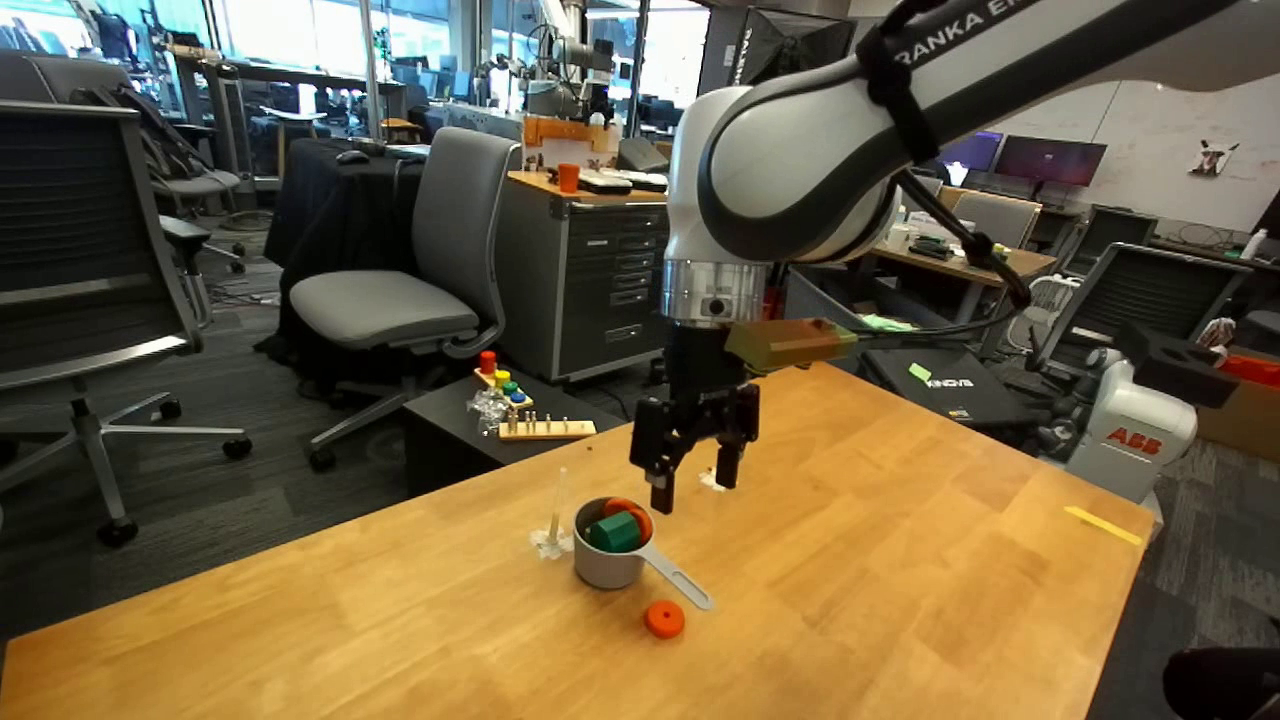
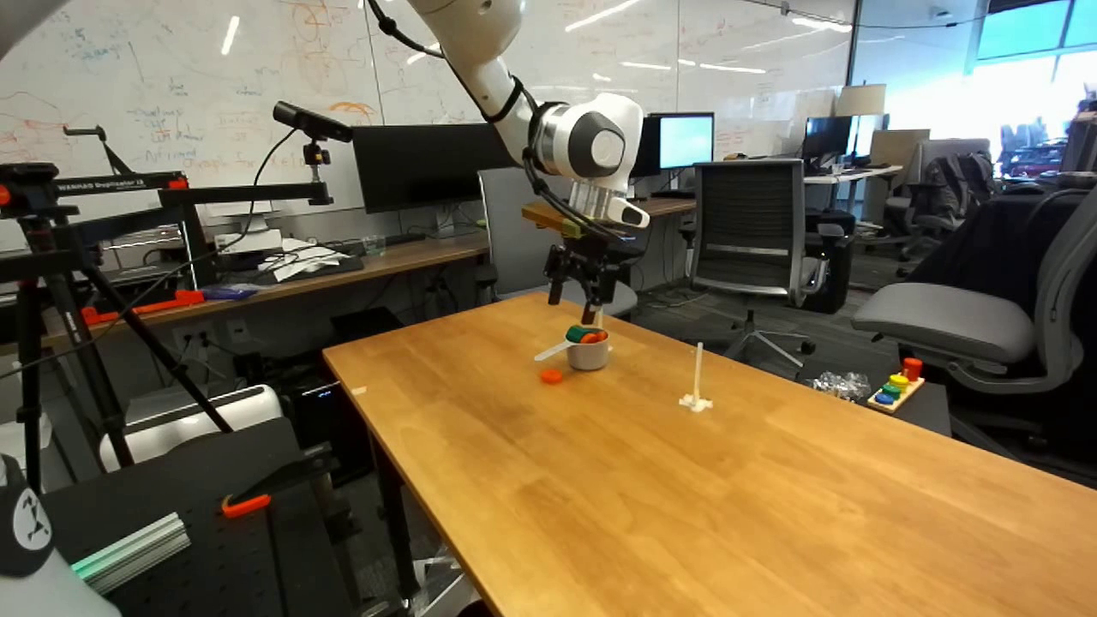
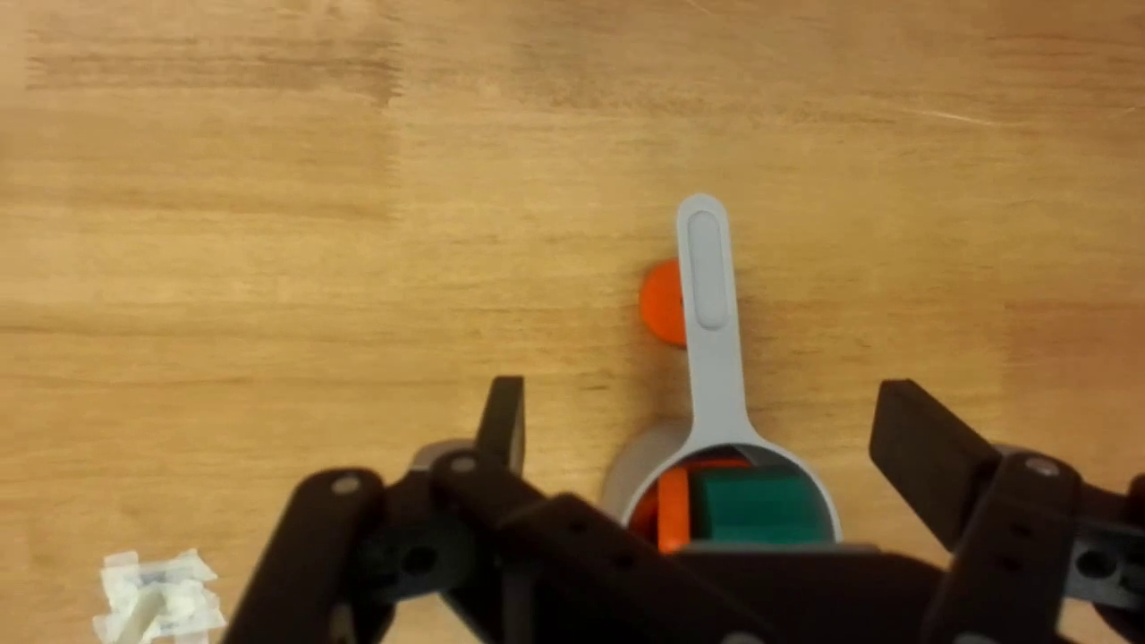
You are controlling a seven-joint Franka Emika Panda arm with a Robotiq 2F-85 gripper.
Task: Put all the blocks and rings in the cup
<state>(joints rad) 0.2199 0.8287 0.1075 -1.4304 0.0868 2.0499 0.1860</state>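
Observation:
The grey cup (image 1: 603,572) stands upright on the wooden table, its pale handle (image 3: 716,376) sticking out sideways. It also shows in an exterior view (image 2: 588,357). A green block (image 3: 760,510) and orange-red pieces (image 3: 674,514) lie inside; anything deeper is hidden. A loose orange ring (image 1: 664,619) lies flat on the table beside the handle; in the wrist view the handle partly covers this ring (image 3: 662,304). My gripper (image 3: 702,394) is open and empty, above the table near the cup, fingers apart (image 1: 695,483). No yellow piece shows on the table or in the cup.
A thin upright stick (image 2: 698,373) is taped to the table near the cup; another taped spot (image 1: 712,480) is behind the gripper. A black side stand holds a toy with red, yellow, green and blue pieces (image 1: 503,380) and a peg board (image 1: 547,429).

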